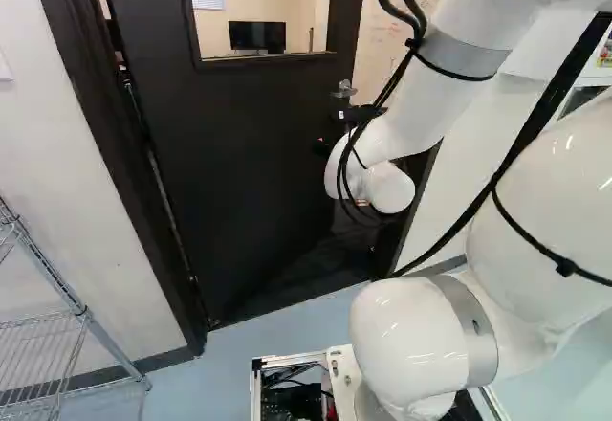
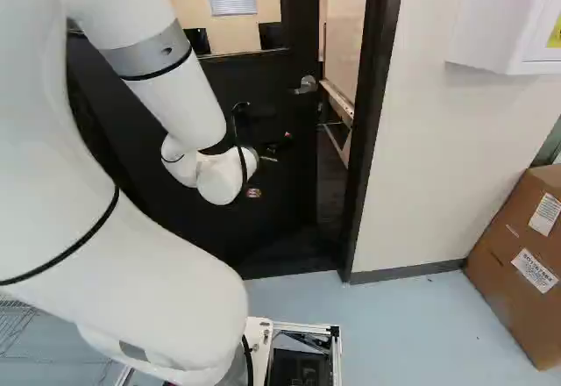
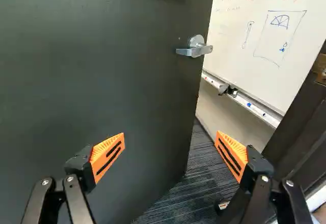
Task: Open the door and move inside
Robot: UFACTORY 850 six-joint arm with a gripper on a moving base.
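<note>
Carpet (image 3: 175,201) and whiteboard (image 3: 275,76) showed beyond; the upright free edge (image 3: 194,107) of the ajar black door (image 3: 102,71) lay ahead of my gripper (image 3: 170,134), jaws wide apart.

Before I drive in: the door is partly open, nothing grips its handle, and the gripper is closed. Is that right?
Not quite: the gripper is open, not closed. The wrist view shows its two orange pads standing well apart with nothing held between them. The rest is right: the door is partly open, and nothing grips its handle.
</note>
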